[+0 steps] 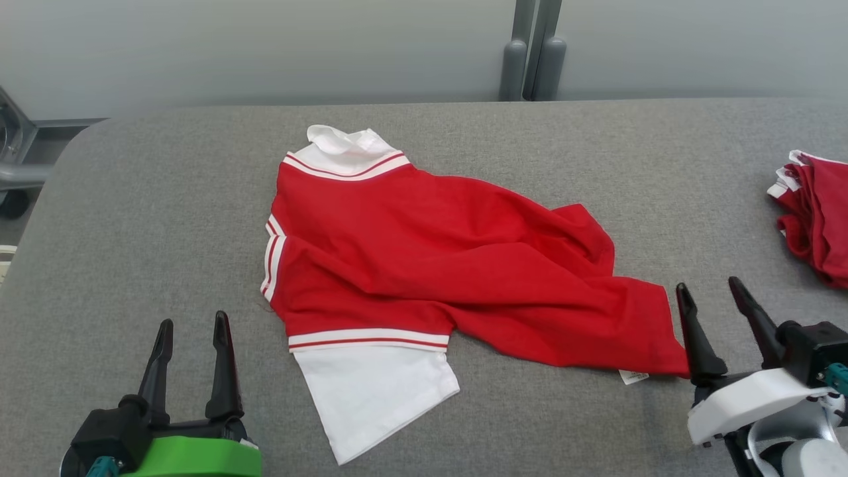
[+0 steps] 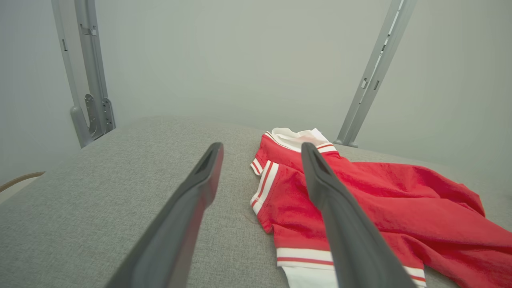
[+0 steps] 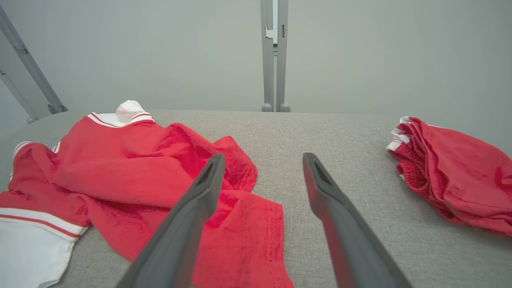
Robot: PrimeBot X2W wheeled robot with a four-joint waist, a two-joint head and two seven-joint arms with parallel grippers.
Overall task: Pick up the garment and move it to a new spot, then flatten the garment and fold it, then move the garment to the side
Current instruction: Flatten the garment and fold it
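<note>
A red garment (image 1: 424, 258) with white sleeves and red-and-white striped trim lies rumpled in the middle of the grey table (image 1: 165, 199). One white sleeve (image 1: 371, 391) spreads toward the near edge, and a small white tag (image 1: 634, 377) shows at the garment's right corner. My left gripper (image 1: 192, 328) stands open at the lower left, apart from the cloth. My right gripper (image 1: 715, 295) is open just right of the garment's right corner, with nothing between its fingers. The left wrist view has the garment (image 2: 360, 200) past the right finger. In the right wrist view the garment (image 3: 140, 176) shows behind the left finger and part of the gap.
A second pile of red cloth (image 1: 818, 212) with white trim sits at the table's right edge, also in the right wrist view as the pile (image 3: 456, 172). Grey metal posts (image 1: 533, 59) stand behind the table's far edge. Bare grey fabric lies to the left of the garment.
</note>
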